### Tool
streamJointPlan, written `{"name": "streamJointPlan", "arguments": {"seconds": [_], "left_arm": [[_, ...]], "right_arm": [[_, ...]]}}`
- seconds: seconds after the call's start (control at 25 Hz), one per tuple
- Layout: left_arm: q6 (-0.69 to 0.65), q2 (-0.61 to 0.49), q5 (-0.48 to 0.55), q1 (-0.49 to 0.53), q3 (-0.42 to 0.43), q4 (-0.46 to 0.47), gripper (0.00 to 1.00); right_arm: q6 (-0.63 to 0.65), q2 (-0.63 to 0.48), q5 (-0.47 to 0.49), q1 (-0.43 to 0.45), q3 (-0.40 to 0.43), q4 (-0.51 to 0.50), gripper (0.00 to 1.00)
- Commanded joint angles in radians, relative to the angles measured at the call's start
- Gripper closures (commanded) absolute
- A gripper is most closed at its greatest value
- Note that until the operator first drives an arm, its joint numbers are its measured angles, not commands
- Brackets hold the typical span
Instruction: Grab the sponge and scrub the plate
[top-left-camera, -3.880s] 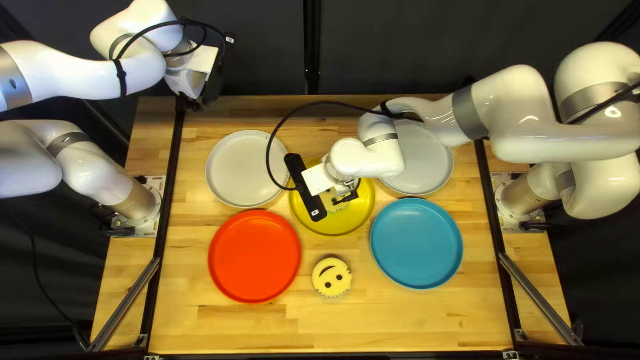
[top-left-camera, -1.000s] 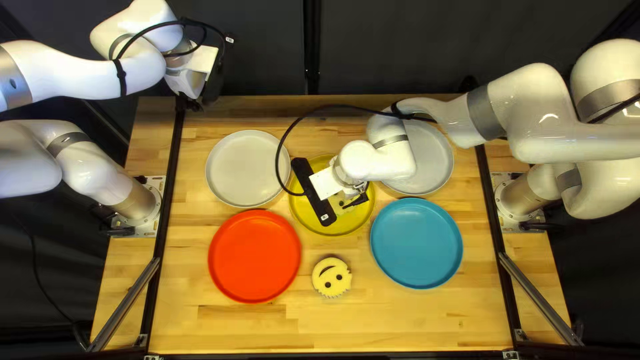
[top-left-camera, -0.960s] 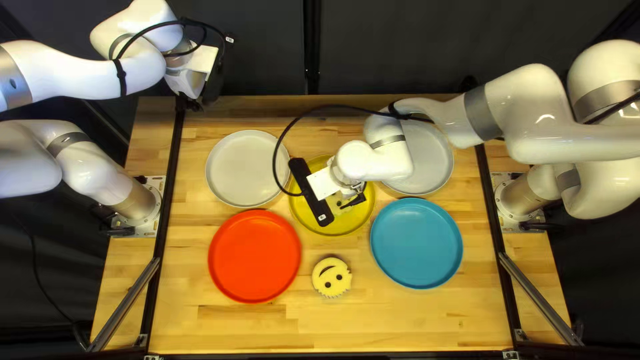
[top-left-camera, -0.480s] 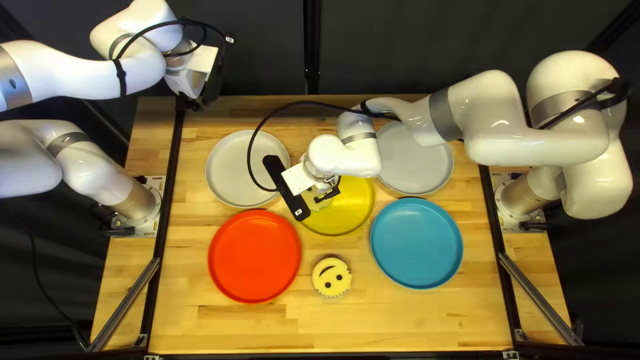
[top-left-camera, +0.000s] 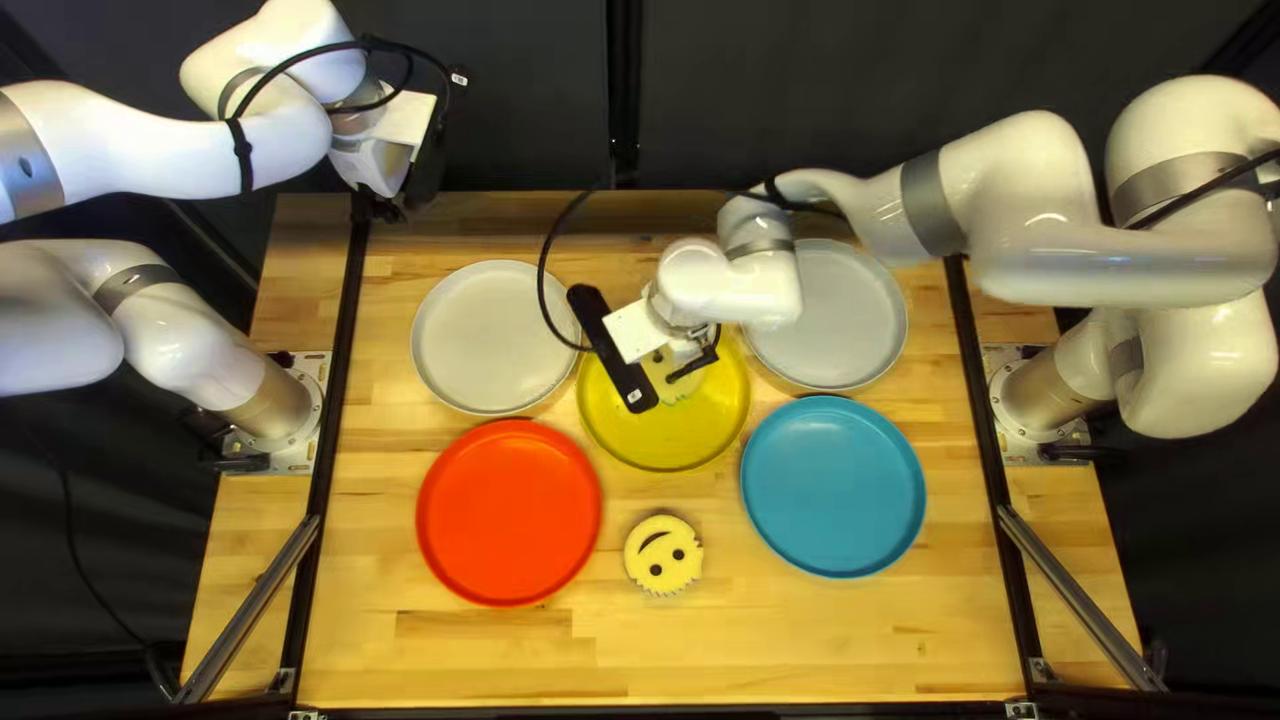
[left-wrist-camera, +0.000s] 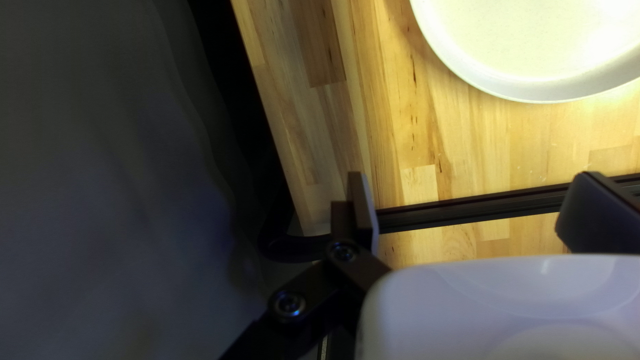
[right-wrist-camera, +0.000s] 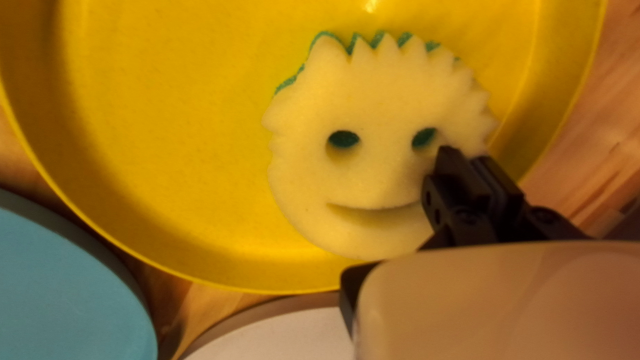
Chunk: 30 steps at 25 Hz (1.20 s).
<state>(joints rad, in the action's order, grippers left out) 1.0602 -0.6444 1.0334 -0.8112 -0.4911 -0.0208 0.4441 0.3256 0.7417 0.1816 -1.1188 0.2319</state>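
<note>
Yellow plate [top-left-camera: 667, 440], middle of table. Left gripper [top-left-camera: 390, 211] at far left corner, fingers wide apart. Right gripper [top-left-camera: 696, 363] narrow, pinching edge of smiley-face sponge [right-wrist-camera: 367, 110]. Sponge nearly round, flat on yellow plate, face up, serrated hair pointing ahead of gripper.

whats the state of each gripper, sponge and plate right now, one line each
left gripper, open
right gripper, shut on the held sponge
held sponge, pale face up, over the yellow plate
yellow plate, face up, partly hidden
second sponge, pale face up, not held
red plate, face up
blue plate, face up
grey plate beside red, face up
grey plate beside blue, face up
</note>
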Motion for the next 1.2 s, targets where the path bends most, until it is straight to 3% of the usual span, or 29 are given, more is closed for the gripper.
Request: {"name": "streamJointPlan", "arguments": {"seconds": [0.04, 0.32, 0.56, 0.6, 0.64, 0.88, 1.2], "left_arm": [[0.000, 0.000, 0.000, 0.000, 0.000, 0.000, 0.00], [0.000, 0.000, 0.000, 0.000, 0.000, 0.000, 0.00], [0.000, 0.000, 0.000, 0.000, 0.000, 0.000, 0.00], [0.000, 0.000, 0.000, 0.000, 0.000, 0.000, 0.00], [0.000, 0.000, 0.000, 0.000, 0.000, 0.000, 0.00], [0.000, 0.000, 0.000, 0.000, 0.000, 0.000, 0.00], [0.000, 0.000, 0.000, 0.000, 0.000, 0.000, 0.00]], "right_arm": [[0.065, 0.016, 0.029, 0.084, -0.049, -0.038, 1.00], [0.089, 0.121, 0.085, 0.230, -0.199, -0.066, 1.00], [0.038, 0.197, 0.085, 0.271, -0.264, -0.066, 1.00], [0.032, 0.200, 0.083, 0.271, -0.263, -0.069, 0.39], [0.027, 0.196, 0.080, 0.268, -0.257, -0.071, 0.00], [0.013, 0.046, 0.057, 0.293, -0.090, -0.085, 0.00], [0.135, -0.253, 0.175, 0.433, 0.149, -0.145, 0.00]]}}
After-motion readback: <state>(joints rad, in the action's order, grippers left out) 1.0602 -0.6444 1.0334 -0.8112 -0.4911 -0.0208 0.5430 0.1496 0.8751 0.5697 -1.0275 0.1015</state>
